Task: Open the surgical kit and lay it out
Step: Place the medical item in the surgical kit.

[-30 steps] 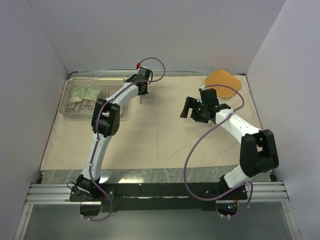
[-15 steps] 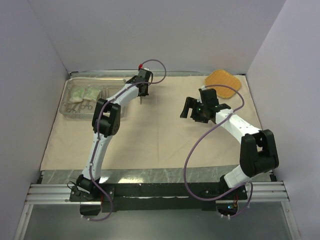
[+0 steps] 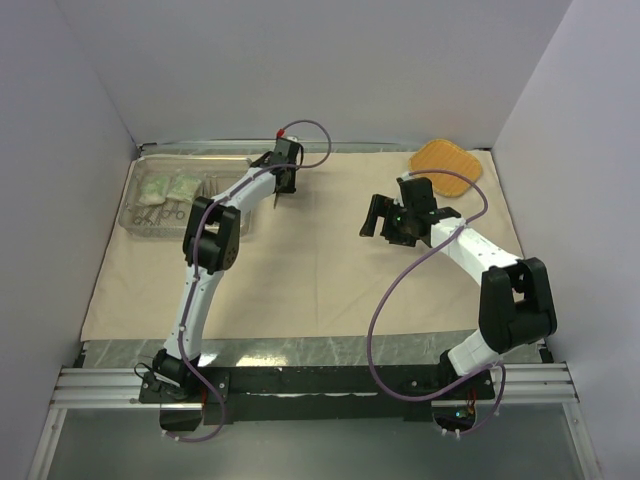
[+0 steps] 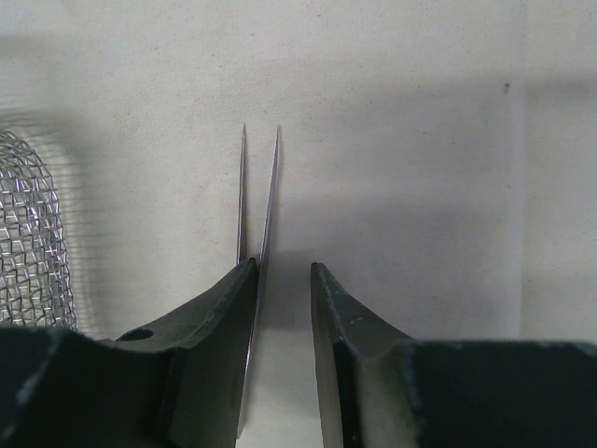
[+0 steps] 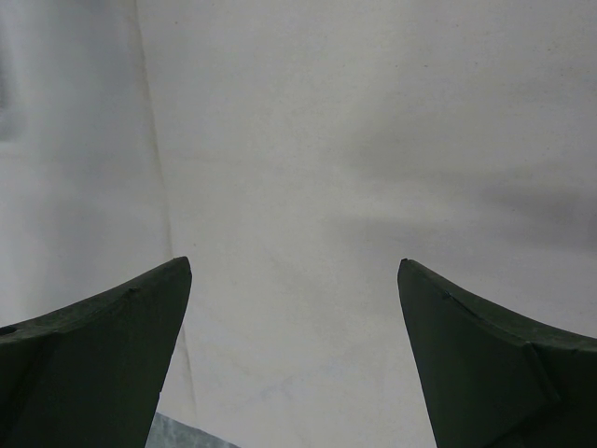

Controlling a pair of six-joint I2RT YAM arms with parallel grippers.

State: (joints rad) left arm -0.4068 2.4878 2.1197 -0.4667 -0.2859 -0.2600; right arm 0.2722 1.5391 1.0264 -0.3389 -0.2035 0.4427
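**Kit's unwrapped, tweezers out on the cloth**

So the whole setup sits in a plain white-walled booth (image 3: 300,70), with walls on three sides and pretty flat lighting. An aluminium rail (image 3: 330,378) runs across the near edge where both arm bases are bolted. Just past it you can see a strip of marbled tabletop (image 3: 300,350).

Nearly everything else on the surface is the big beige wrapping cloth (image 3: 330,270). It's spread out flat, with a couple of soft fold lines showing in the wrist views.

At the far left of the cloth is the wire-mesh tray (image 3: 133,226). The two green-white packets (image 3: 170,187) are lying inside it side by side. Below them there's some dark stuff that looks like the ring-handled forceps (image 3: 168,212), but it's too small to be sure. At the far right corner sits an orange woven pad (image 3: 447,165), partly on the cloth edge.

The right gripper (image 5: 294,263) hovers over bare cloth mid-right, with its jaws spread wide and nothing between them.

The left gripper (image 4: 284,266) is reached out just right of the tray, with a corner of mesh at the edge of its view. Its jaws are parted. The thin tweezers (image 4: 241,201) sit between them, up against one finger with a visible gap to the other, so they're not pinched. Their tips are sprung apart and point away over the cloth.
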